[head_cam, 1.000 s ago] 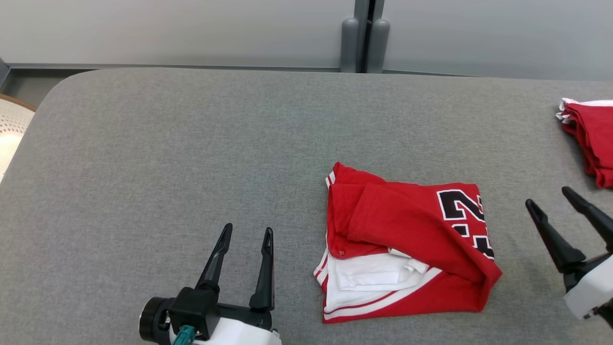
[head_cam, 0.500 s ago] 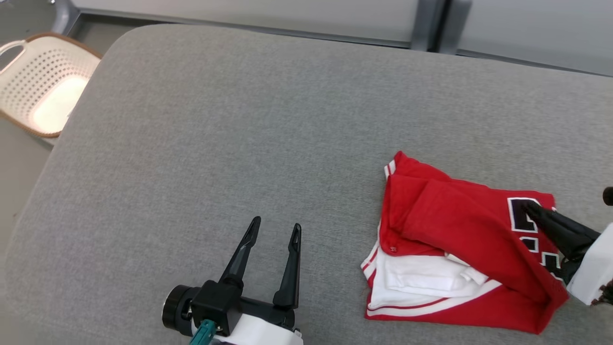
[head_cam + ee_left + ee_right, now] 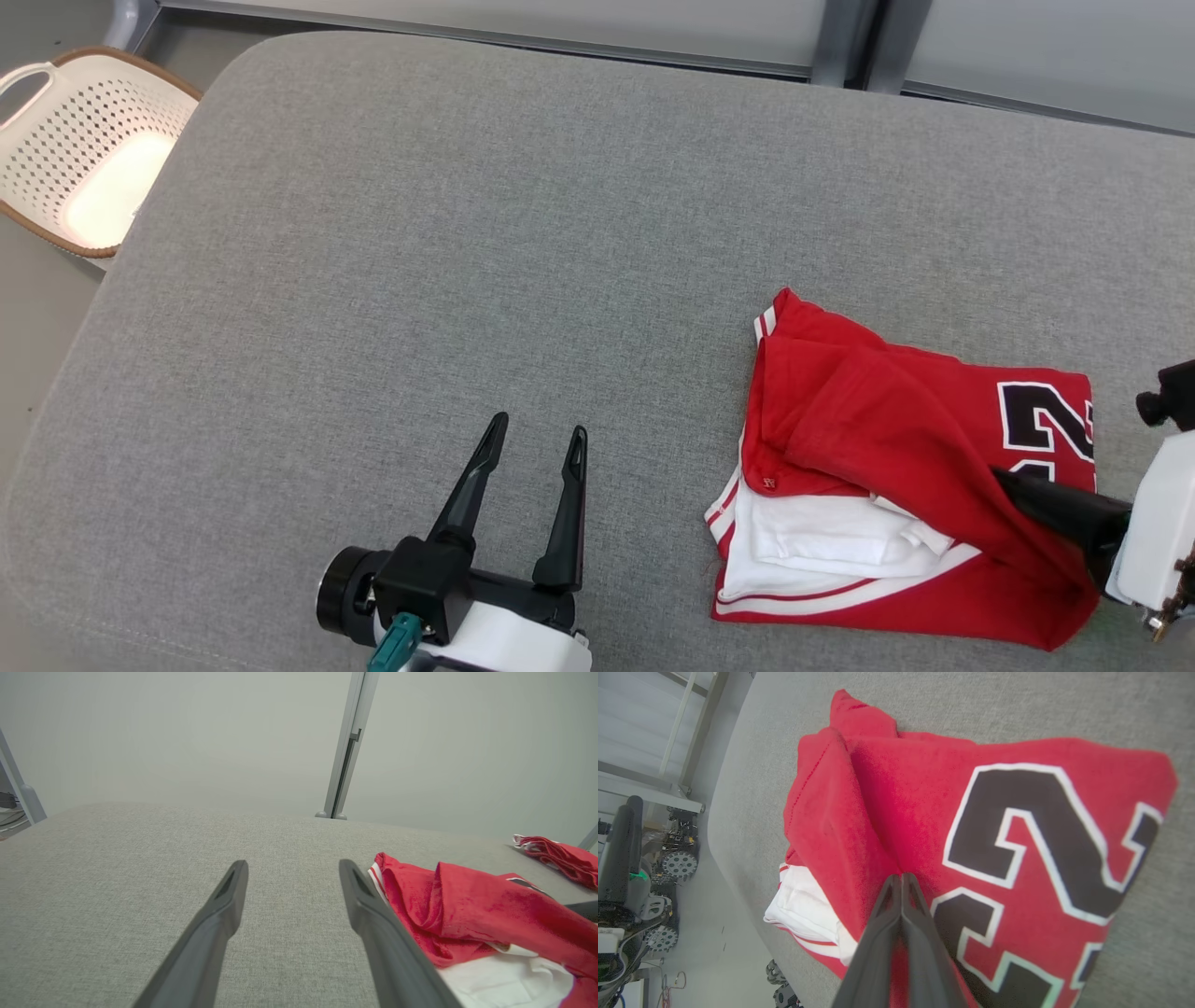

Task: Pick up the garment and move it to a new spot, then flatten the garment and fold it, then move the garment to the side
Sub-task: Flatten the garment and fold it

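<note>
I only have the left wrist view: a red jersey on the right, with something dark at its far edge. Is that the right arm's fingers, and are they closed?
Observer: Yes. In the right wrist view the right gripper has its fingers shut together, the tips pinching a crease in the jersey.
Operator: Where on the jersey?
Observer: On the top red layer, beside the big black number.
Operator: Anything past the table on the left?
Observer: A white basket sits beside that far corner.
</note>
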### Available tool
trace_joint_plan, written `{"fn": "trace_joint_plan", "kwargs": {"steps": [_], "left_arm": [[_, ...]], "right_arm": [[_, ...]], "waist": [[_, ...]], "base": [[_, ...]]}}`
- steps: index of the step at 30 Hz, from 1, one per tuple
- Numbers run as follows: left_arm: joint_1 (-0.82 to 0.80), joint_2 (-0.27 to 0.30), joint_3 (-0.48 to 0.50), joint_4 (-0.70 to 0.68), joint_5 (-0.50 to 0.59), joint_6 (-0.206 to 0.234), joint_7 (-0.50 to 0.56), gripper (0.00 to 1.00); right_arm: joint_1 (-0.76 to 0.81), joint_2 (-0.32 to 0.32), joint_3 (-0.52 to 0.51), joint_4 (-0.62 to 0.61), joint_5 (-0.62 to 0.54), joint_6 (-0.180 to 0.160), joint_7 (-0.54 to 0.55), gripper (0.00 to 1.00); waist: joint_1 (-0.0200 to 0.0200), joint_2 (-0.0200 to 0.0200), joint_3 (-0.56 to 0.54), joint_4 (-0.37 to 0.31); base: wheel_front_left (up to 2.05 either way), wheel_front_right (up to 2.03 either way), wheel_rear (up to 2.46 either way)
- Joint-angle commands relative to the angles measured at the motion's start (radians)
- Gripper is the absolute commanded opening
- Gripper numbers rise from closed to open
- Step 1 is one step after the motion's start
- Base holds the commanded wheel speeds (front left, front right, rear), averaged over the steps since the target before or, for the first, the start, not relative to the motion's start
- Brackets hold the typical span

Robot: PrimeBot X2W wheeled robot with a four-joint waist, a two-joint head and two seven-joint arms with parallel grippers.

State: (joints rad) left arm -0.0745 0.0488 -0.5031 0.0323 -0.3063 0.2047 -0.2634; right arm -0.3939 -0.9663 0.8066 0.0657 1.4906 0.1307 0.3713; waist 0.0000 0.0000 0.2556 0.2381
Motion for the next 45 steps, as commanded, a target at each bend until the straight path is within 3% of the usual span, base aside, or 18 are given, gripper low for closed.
{"fn": "trace_joint_plan", "kwargs": {"steps": [1, 8, 13, 17, 22, 26, 33, 40, 45], "left_arm": [[-0.014, 0.004, 0.004, 0.002, 0.007, 0.003, -0.001, 1.0], [0.006, 0.004, 0.018, 0.016, 0.005, -0.01, -0.001, 1.0], [0.018, 0.004, 0.02, 0.011, 0.004, -0.016, -0.001, 1.0], [0.023, 0.004, 0.014, 0.006, 0.002, -0.019, -0.001, 1.0], [0.023, 0.004, 0.01, 0.002, -0.008, -0.015, -0.001, 1.0], [0.024, 0.004, 0.014, 0.0, -0.011, -0.011, -0.001, 1.0], [0.038, 0.004, 0.025, -0.003, -0.014, -0.008, -0.001, 1.0], [0.043, 0.004, 0.03, -0.009, -0.007, -0.011, -0.001, 1.0], [0.064, 0.004, 0.059, -0.01, 0.003, -0.006, -0.001, 1.0]], "right_arm": [[0.006, -0.007, 0.007, -0.013, 0.017, -0.001, 0.019, 0.0], [0.06, -0.024, 0.063, -0.107, 0.065, -0.001, 0.105, 0.0], [0.068, -0.025, -0.019, -0.173, 0.139, -0.001, 0.003, 0.0], [0.054, -0.019, -0.061, -0.148, 0.08, -0.001, -0.087, 0.0], [0.06, 0.045, 0.0, -0.048, -0.036, -0.001, -0.125, 0.0], [0.071, 0.103, 0.047, -0.011, -0.057, -0.001, -0.126, 0.0], [0.106, 0.173, 0.125, -0.074, -0.05, -0.001, -0.128, 0.0], [0.099, 0.174, 0.067, -0.083, -0.136, -0.001, -0.35, 0.0], [0.134, 0.208, 0.017, 0.049, -0.29, -0.001, -0.595, 0.02]], "waist": [[0.0, 0.0, -0.005, -0.006], [0.0, 0.0, -0.042, -0.025], [0.0, 0.0, -0.059, -0.023], [0.0, 0.0, -0.062, -0.003], [0.0, 0.0, -0.056, 0.034], [0.0, 0.0, -0.055, 0.048], [0.0, 0.0, -0.067, 0.047], [0.0, 0.0, -0.085, 0.032], [0.0, 0.0, -0.114, 0.009]], "base": [[0.0, 0.0, 0.0], [0.0, 0.0, 0.0], [0.0, 0.0, 0.0], [0.0, 0.0, 0.0], [0.0, 0.0, 0.0], [0.0, 0.0, 0.0], [0.0, 0.0, 0.0], [0.0, 0.0, 0.0], [0.0, 0.0, 0.0]]}}
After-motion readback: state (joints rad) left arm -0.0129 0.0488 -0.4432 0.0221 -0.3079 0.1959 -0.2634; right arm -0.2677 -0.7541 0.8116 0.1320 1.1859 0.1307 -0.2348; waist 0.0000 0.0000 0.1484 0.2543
